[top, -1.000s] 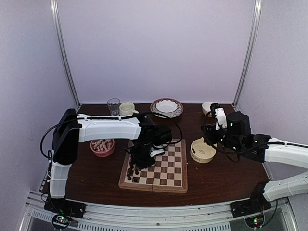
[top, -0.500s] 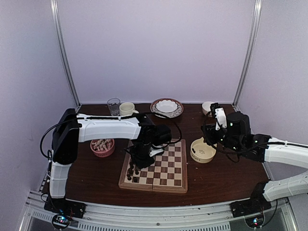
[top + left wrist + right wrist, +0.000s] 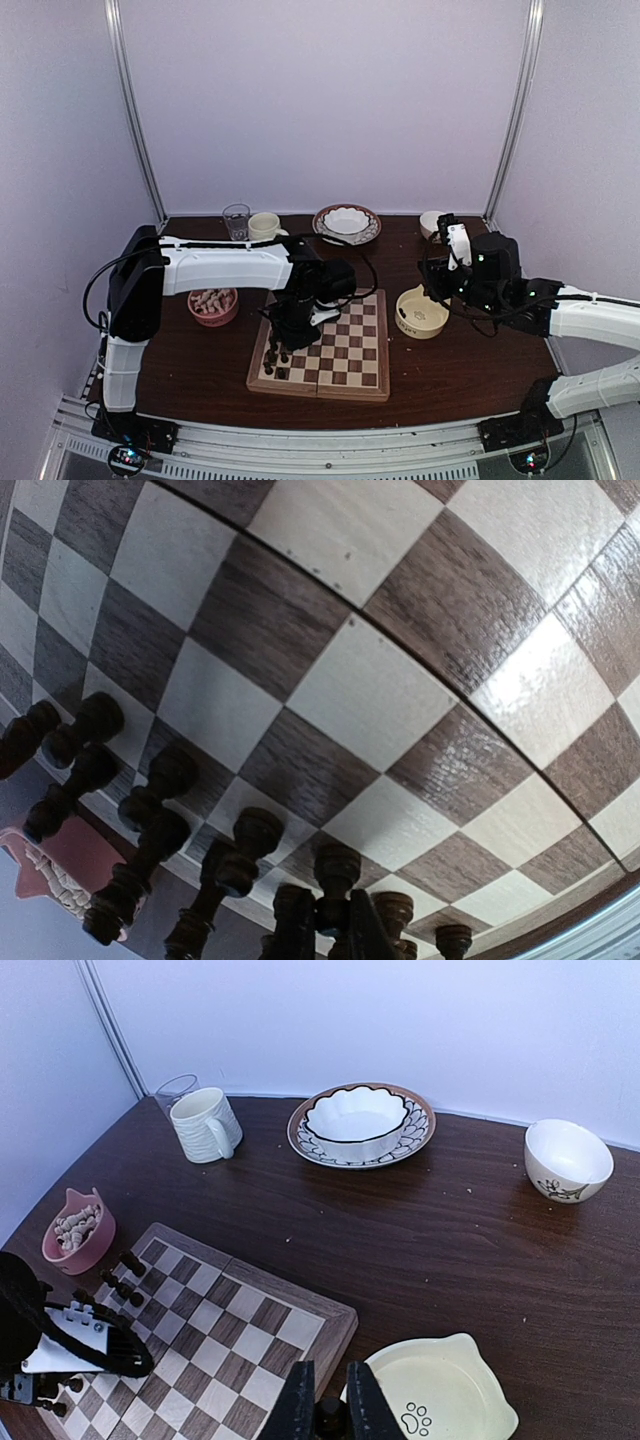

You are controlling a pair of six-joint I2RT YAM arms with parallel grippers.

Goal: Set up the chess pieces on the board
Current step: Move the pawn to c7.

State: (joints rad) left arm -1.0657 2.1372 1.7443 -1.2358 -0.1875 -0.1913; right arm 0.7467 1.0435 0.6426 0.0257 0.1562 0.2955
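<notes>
Partway: dark chess pieces line the left edge of the board. Left hand is slightly open just above that row. Right hand is pressed together beside the yellow dish — contents unclear. Cream set sits in the pink bowl on the table — none placed.

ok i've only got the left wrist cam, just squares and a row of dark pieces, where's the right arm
Observer: The right gripper hangs high near the yellow paw-print dish, to the right of the board.
Operator: holding anything
Observer: Yes, it is shut on a dark piece.
Operator: and the rest of the board
Observer: Bare. The dark pieces stand only along its left edge. Your left gripper is there too, slightly open.
</notes>
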